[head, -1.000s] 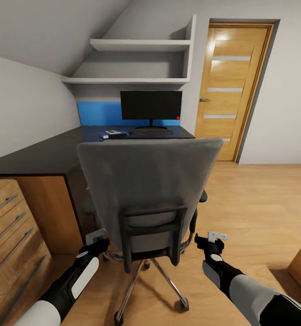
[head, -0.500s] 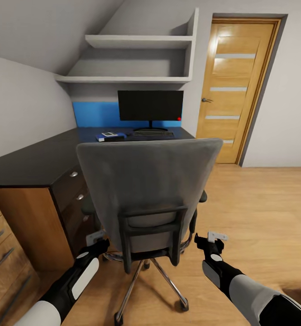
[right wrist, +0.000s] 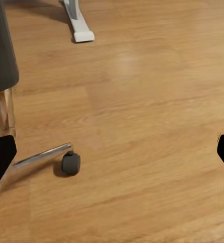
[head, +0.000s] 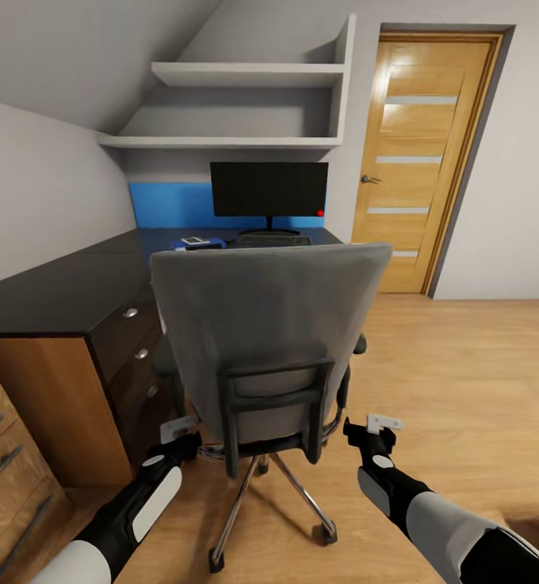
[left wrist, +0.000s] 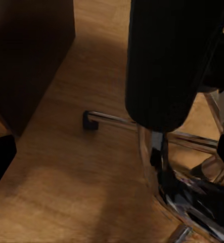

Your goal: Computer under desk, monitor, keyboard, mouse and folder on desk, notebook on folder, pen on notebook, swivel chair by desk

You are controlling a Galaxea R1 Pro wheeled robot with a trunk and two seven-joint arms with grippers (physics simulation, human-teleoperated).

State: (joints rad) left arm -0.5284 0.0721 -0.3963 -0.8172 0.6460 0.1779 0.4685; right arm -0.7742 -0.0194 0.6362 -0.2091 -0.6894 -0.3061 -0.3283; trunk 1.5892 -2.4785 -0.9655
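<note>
The swivel chair is standing before the desk, facing the monitor. Both the left tool and right tool are hanging spread wide, gripping nothing, flanking the chair's back.

The black table stands in the corner; on its far end sit the monitor, the keyboard in front of it, and the blue folder beside that; the swivel chair stands on the wood floor.
</note>
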